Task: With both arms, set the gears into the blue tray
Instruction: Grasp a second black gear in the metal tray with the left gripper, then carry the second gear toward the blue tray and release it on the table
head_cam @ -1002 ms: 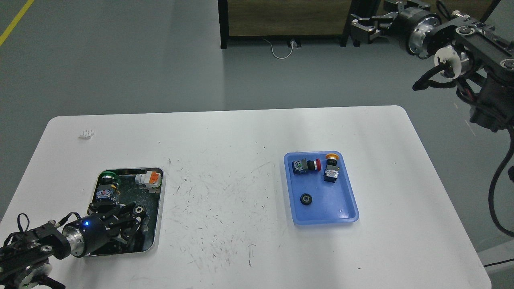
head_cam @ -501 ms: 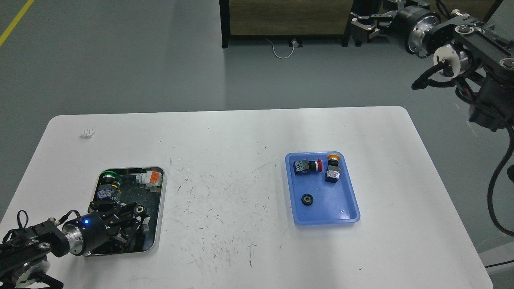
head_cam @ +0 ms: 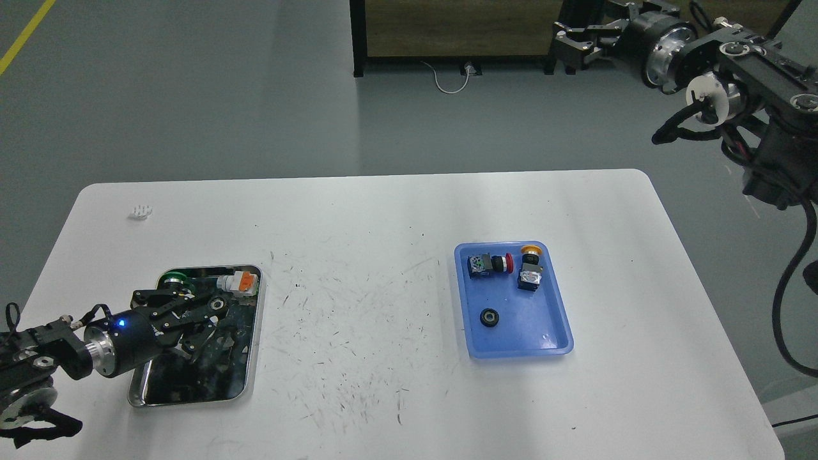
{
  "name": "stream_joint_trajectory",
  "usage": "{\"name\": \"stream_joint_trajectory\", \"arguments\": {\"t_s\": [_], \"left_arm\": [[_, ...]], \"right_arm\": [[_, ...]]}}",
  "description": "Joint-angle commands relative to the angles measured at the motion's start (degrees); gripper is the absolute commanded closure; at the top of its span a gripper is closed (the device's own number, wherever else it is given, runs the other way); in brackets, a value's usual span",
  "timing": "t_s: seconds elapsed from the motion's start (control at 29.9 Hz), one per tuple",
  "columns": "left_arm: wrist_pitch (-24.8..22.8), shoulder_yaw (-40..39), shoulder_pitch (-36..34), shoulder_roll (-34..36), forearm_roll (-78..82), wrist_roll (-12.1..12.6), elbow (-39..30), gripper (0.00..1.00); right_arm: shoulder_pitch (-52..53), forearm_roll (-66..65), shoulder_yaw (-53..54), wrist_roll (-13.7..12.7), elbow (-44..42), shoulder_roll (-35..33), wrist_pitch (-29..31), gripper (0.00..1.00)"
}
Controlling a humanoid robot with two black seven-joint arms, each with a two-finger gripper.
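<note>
Head view: left hand (head_cam: 214, 305) over steel tray (head_cam: 252, 358) at 8 o'clock, fingers pinching gear (head_cam: 218, 304). Other gear (head_cam: 489, 317) sits in blue tray (head_cam: 562, 332) at 4 o'clock. Right hand (head_cam: 562, 45) up at 1 o'clock, fingers spread, holding nothing. Risk: tiny gear slips from thin grip on long trip across desk (head_cam: 383, 217), rolls off.

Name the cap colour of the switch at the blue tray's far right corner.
Yellow-orange, on the switch in the blue tray; the head view shows it.

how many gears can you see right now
2. One gear lies in the blue tray. The other gear is at the left gripper fingertips over the steel tray. The arm may hide more.
</note>
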Motion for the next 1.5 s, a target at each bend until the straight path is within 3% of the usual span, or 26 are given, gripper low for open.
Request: {"name": "stream_joint_trajectory", "arguments": {"t_s": [0.0,0.23,0.37,0.5,0.84,1.17,1.47], "left_arm": [[-0.21,0.03,-2.68,1.38,0.00,2.63,-4.63,0.80],[-0.65,1.43,-7.08,-0.73,0.88,7.55,-11.13,0.80],[-0.21,3.71,-9.54,-6.08,2.02,9.76,-11.85,0.80],[0.93,9.77,-13.67,-12.93,2.11,9.85,-9.83,0.79],[1.02,15.85,-17.46,-26.03,1.93,9.93,-3.24,0.78],[0.93,17.17,-18.33,-40.97,1.58,10.02,10.38,0.78],[0.76,18.13,-17.98,-41.51,1.41,10.37,19.79,0.77]], "right_arm": [[-0.16,0.00,-0.05,0.02,-0.32,0.11,0.00,0.08],[-0.07,0.00,-0.14,0.02,-1.29,-0.42,0.09,0.08],[-0.07,0.00,-0.14,0.02,-2.08,-0.60,0.09,0.08],[-0.16,0.00,-0.14,0.02,-3.22,-0.51,0.00,0.08],[0.46,0.00,-2.42,0.02,-8.14,2.83,0.00,0.08],[0.28,0.00,-2.60,0.02,-9.47,3.53,0.00,0.08],[0.11,0.00,-2.51,0.10,-9.47,3.53,0.00,0.08]]}}
